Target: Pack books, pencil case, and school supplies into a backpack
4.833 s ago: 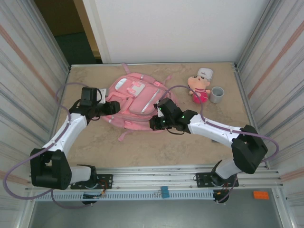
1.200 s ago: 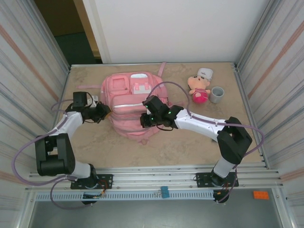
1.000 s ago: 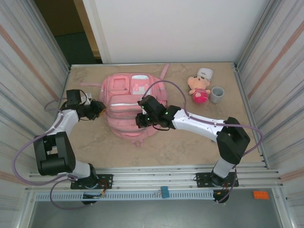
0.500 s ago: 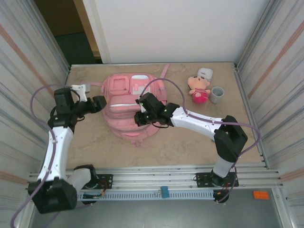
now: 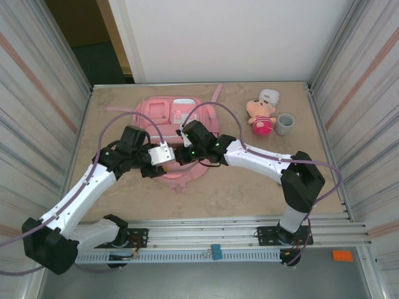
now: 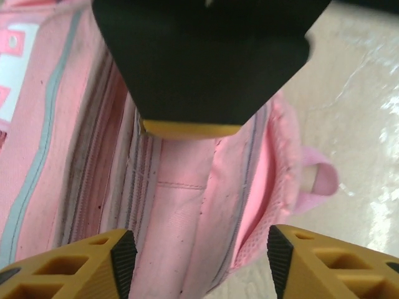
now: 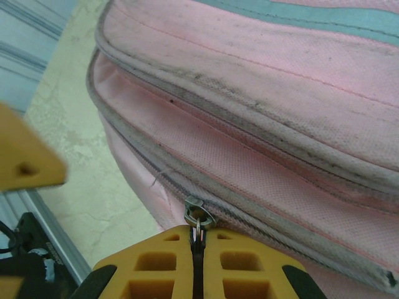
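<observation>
Right wrist view has the right gripper (image 7: 198, 237) pressed together on a small metal zipper pull (image 7: 198, 217), pinching it at the edge of the pink backpack (image 7: 262, 156). From the pull, the zip seam runs off diagonally to both sides, so the coming draw probably has to follow that line. A second zipped seam lies parallel just above it.

In the left wrist view the left gripper (image 6: 198, 252) hangs with fingers spread and empty over pink fabric, just beside the other gripper. The right arm already has the pull, and the left looks placed to steady the cloth.

From above, both grippers meet at the backpack's near end, and its long axis points away from the arms. Count: one backpack, and well apart to the right one plush doll (image 5: 260, 117) and one grey cup (image 5: 285, 123).
</observation>
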Controlling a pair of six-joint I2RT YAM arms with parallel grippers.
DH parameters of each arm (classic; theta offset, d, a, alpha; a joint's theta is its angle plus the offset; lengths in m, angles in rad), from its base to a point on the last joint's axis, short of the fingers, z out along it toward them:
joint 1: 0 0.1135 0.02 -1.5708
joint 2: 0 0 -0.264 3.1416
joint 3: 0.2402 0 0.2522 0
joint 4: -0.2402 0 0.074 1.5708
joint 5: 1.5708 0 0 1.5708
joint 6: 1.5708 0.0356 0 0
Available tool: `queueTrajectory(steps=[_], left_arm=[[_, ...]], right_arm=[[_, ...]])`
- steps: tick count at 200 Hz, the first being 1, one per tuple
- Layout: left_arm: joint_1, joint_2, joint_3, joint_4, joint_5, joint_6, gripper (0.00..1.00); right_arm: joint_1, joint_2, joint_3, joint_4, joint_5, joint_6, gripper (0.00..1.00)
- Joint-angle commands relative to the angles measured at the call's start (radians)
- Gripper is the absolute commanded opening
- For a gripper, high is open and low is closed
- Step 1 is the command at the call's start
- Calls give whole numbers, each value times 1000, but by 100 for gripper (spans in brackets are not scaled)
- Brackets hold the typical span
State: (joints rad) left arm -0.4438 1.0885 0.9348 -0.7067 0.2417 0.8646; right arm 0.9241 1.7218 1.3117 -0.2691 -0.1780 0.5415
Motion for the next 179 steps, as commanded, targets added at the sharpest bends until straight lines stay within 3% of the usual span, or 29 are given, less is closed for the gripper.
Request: queueTrajectory(steps=[1,48,59,87,97,133,179], left_arm=[[41,39,13,48,-9,101,62],[61,164,7,192,-34,128,59],[63,200,18,204,-49,129,49],[66,238,43,185,-86,144,13],[75,228,34,198,-97,144,6],[124,185,-4,216,-133,161,3],[138,183,13,173,-182,182,3]], right_arm=[[2,-5,0,117,-39,7,0],[0,7,-2,137,-84,3,0],[1,12,1,140,-97,2,0],[-5,6,-4,112,-88,3,0],[-11,-2,-11,89,-76,8,0],[-54,-67,-79,9,-37,6,0],[-162,-147,-176,-39,-113,-22,0]])
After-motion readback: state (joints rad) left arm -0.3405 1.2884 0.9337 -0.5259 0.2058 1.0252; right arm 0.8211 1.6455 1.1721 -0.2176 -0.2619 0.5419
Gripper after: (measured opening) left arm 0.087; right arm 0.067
